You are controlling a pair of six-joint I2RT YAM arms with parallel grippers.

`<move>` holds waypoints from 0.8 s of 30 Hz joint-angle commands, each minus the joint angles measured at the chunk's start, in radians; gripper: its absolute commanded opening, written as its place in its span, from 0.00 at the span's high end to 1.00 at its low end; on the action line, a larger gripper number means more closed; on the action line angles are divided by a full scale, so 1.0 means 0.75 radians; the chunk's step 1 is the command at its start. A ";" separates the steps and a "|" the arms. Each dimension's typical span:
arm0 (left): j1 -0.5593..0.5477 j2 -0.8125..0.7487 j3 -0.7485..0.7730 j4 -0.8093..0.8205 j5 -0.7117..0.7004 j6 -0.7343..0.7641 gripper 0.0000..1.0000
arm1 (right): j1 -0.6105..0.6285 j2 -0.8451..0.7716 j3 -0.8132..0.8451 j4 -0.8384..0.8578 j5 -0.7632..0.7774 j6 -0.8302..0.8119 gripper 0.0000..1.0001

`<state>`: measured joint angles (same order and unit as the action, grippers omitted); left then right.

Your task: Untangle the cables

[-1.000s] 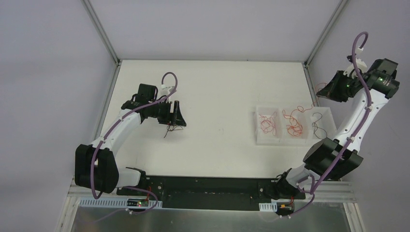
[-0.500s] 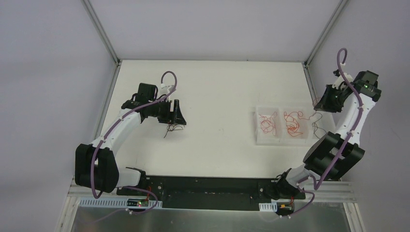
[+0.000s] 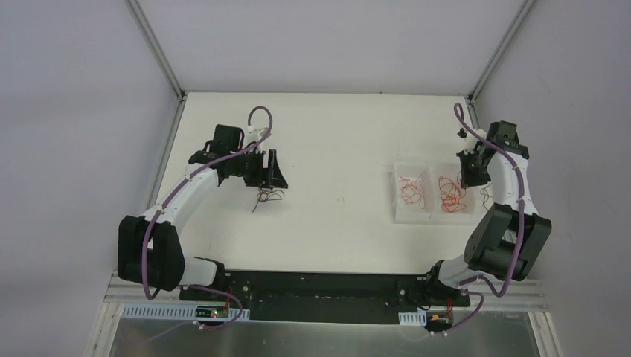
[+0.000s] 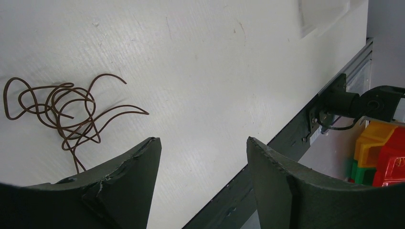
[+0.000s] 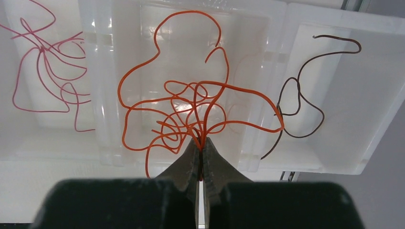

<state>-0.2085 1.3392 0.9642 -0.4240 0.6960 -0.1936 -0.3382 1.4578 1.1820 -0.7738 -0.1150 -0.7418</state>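
A small wad of dark brown cables (image 4: 62,114) lies on the white table, also seen from above (image 3: 266,197). My left gripper (image 4: 203,140) hovers just beside it, open and empty, and shows in the top view too (image 3: 277,175). My right gripper (image 5: 200,142) is shut on an orange cable (image 5: 191,102), whose loops fan out from the tips over the middle tray compartment. In the top view this gripper (image 3: 468,181) hangs over the orange cables (image 3: 451,195). Red-pink cables (image 5: 43,71) lie in the left compartment and one dark cable (image 5: 301,100) in the right.
The clear three-part tray (image 3: 417,219) sits at the table's right. Grey walls and metal frame posts (image 3: 156,48) close in the back and sides. A black base rail (image 3: 320,286) runs along the near edge. Coloured bins (image 4: 382,152) stand beyond the table.
My right arm has swung down and left from near the right wall, carrying the orange cable over the middle compartment. The left arm has hardly moved.
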 commanded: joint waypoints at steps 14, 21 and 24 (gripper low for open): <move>0.004 0.041 0.062 0.014 -0.033 -0.022 0.27 | 0.118 0.213 0.043 -0.065 0.075 -0.026 0.82; 0.157 0.060 0.035 -0.064 -0.111 -0.028 0.23 | 0.111 0.121 0.320 -0.316 0.023 -0.008 0.48; 0.265 0.052 0.005 -0.093 -0.110 -0.017 0.24 | 0.111 0.109 0.447 -0.443 -0.044 0.019 0.39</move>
<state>-0.0898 1.3804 0.9756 -0.4473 0.6426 -0.2024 -0.2516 1.6073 1.3842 -0.9375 -0.0917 -0.7483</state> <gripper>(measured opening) 0.765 0.561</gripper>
